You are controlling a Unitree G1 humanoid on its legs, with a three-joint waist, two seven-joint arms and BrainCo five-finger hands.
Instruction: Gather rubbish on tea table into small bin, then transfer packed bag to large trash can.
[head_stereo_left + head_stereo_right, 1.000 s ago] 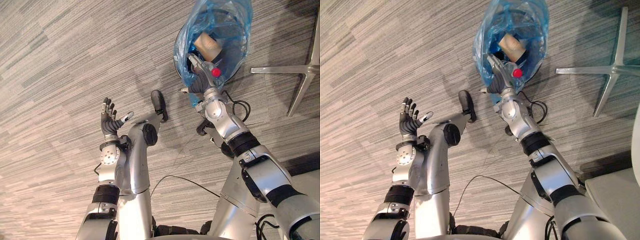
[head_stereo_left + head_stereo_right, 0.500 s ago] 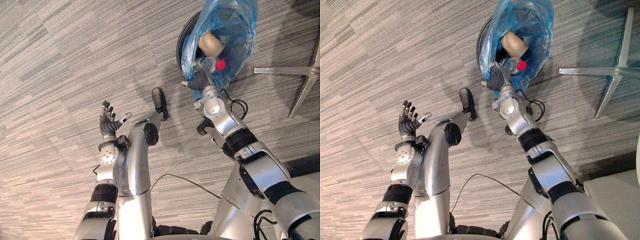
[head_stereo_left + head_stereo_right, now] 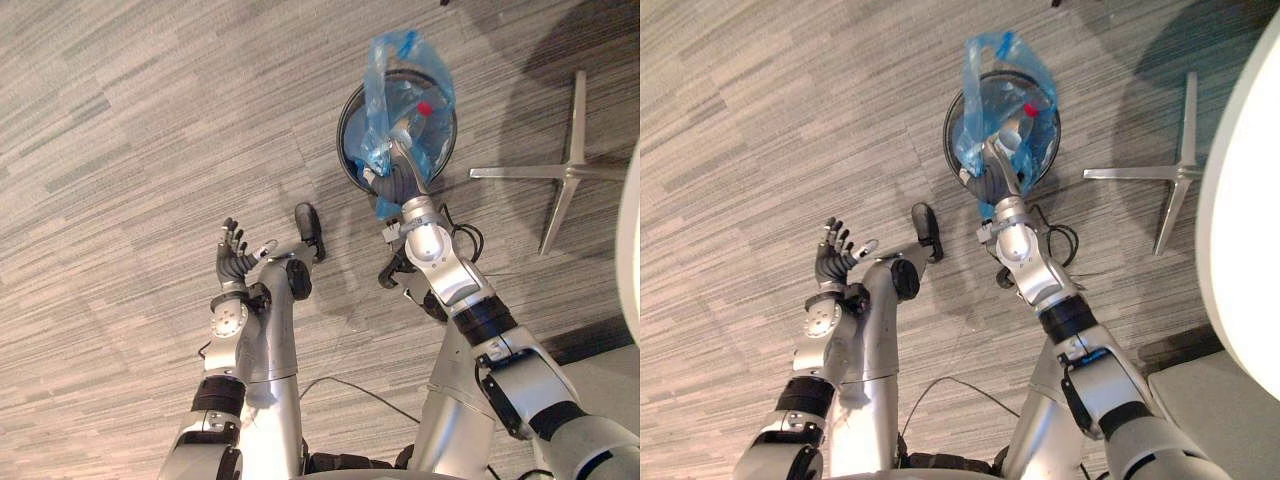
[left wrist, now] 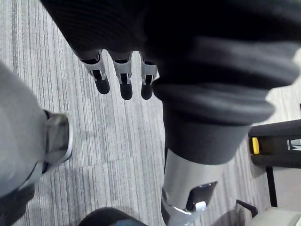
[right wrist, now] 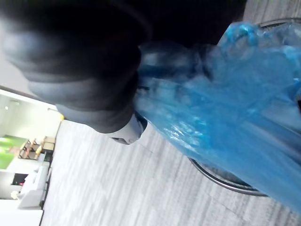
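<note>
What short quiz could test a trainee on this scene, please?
1. True or false: the left robot hand is open and holds nothing.
2. What does the right robot hand grip? A) a broom B) the blue bag C) a cushion
3. Fill in the missing word: the bottle inside the bag has a ___ cap.

Key: 1 true; 2 B, and the bag hangs over the round dark bin; 3 red.
</note>
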